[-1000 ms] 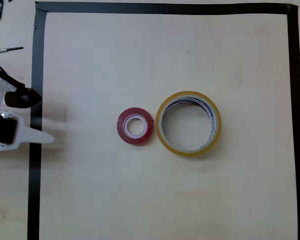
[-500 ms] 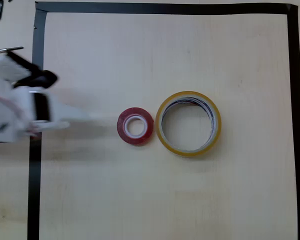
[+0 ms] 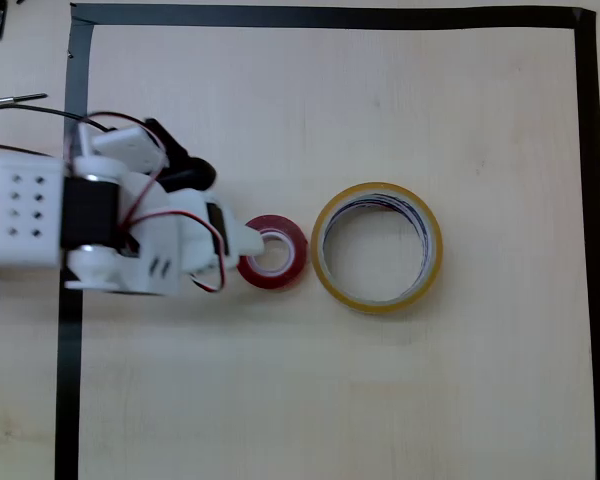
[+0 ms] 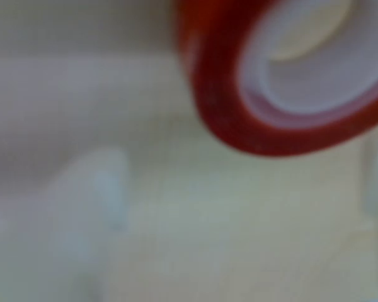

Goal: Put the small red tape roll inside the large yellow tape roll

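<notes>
We note the small red tape roll (image 3: pixel 272 252) lies flat on the table (image 3: pixel 380 400), just beside the large yellow tape roll (image 3: pixel 377 247), not inside. The gripper (image 3: pixel 248 240) sits at its left edge; finger state unclear. Grasp and transfer remain.

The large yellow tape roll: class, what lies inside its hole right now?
Inside the large yellow tape roll only bare table and dark markings on its inner wall show. The small red tape roll lies outside, left of it, beside the gripper.
</notes>
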Robot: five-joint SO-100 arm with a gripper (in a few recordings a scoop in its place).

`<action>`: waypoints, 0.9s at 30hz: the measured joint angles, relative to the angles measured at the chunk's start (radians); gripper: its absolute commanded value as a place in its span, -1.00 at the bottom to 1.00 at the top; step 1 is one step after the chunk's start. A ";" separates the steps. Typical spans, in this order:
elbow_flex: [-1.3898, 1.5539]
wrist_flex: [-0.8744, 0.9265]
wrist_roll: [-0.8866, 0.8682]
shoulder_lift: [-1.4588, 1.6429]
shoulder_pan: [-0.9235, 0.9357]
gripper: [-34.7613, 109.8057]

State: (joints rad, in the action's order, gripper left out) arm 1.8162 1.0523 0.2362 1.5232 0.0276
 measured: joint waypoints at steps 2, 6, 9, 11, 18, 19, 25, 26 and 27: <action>-0.015 -0.017 0.008 -0.029 0.002 -0.25; -0.052 -0.043 0.014 -0.106 -0.012 -0.25; -0.060 -0.060 0.014 -0.149 -0.006 -0.26; -0.071 -0.071 0.014 -0.181 -0.009 -0.26; -0.114 -0.092 0.014 -0.258 -0.028 -0.50; -0.126 -0.092 0.014 -0.268 -0.028 -0.52; -0.195 -0.048 -0.002 -0.304 -0.025 -0.52; -0.196 -0.046 -0.011 -0.304 -0.021 -0.52; -0.196 -0.041 -0.017 -0.304 -0.018 -0.52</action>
State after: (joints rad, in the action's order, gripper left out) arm 1.6199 1.0109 0.2194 1.2195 0.0092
